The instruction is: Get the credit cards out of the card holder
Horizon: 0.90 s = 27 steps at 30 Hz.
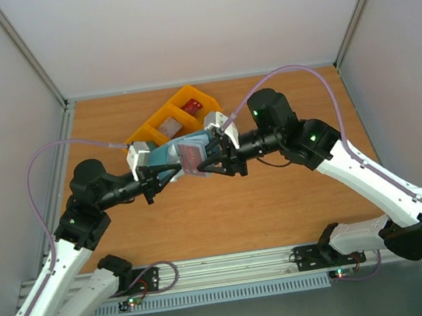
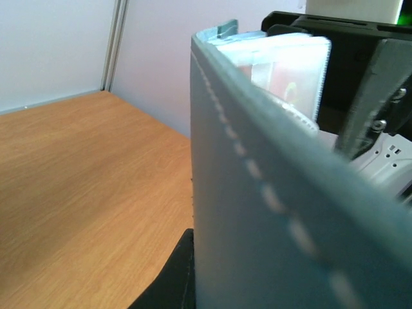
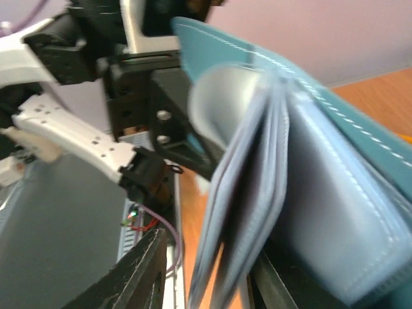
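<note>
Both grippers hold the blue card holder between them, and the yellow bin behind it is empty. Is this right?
No: the top external view shows a red item and a whitish item in the yellow bin. Only the left gripper holds the card holder.

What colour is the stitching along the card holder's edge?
Whitish stitching, in dashes against the dusty-blue card holder; clearest in the left wrist view.

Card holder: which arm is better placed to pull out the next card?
Right, probably. The left gripper clamps the card holder's cover, holding it above the table, while the right gripper sits at the open pocket side, beside a red card.
</note>
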Motion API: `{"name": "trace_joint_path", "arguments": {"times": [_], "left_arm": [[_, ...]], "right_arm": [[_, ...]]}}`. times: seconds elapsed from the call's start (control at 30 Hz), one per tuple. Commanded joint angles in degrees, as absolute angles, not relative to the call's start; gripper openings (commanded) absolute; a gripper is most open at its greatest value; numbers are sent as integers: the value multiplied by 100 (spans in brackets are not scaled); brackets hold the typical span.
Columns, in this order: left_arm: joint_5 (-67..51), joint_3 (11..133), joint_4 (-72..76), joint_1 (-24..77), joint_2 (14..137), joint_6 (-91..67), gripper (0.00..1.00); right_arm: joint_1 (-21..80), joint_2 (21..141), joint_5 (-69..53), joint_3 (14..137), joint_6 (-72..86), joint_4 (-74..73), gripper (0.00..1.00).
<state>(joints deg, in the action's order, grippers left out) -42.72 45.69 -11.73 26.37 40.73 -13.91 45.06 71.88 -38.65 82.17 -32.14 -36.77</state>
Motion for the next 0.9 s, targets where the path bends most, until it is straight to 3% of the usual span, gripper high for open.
{"name": "trace_joint_path", "arguments": {"times": [0.0,0.37,0.63,0.87], "left_arm": [[-4431,4553,-725,2663,3988,-1345,0],[-4478,4574,-672,2681,3985,-1415,0],[-4551,4522,-572,2681,3958,-1465,0],[-4570,4552,-562,2681,3962,-1503,0]], "right_arm": [[4490,6995,-5213,8198,-3716,-3793,37],[4489,7189,-3974,8200,-3150,-3406,30],[4491,7107,-5642,8130,-3537,-3484,27],[4491,7279,-4654,8146,-3098,-3199,27]]}}
